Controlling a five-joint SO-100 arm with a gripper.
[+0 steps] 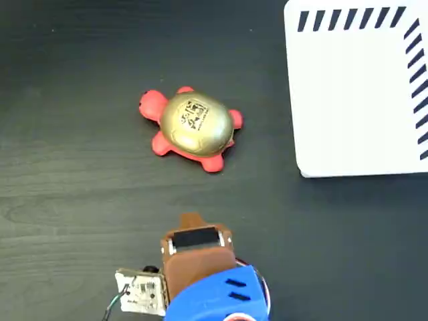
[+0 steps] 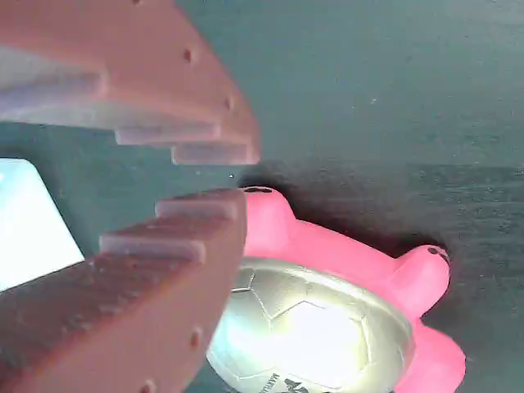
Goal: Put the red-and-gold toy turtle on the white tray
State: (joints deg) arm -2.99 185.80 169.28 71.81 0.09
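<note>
The red-and-gold toy turtle [image 1: 192, 128] sits on the dark wood-grain table [image 1: 60, 167], its gold shell up with a black printed mark on top and its red head toward the left. Well off to the right, in the top corner, lies the white tray [image 1: 354, 100], black stripes along 2 of its edges, cut off by the frame. Below the turtle, apart from it, the arm's brown gripper [image 1: 191, 221] points up toward it; a blue part and a small circuit board [image 1: 142, 291] sit behind.

Glossy gold turtle shell [image 1: 195, 125]
</note>
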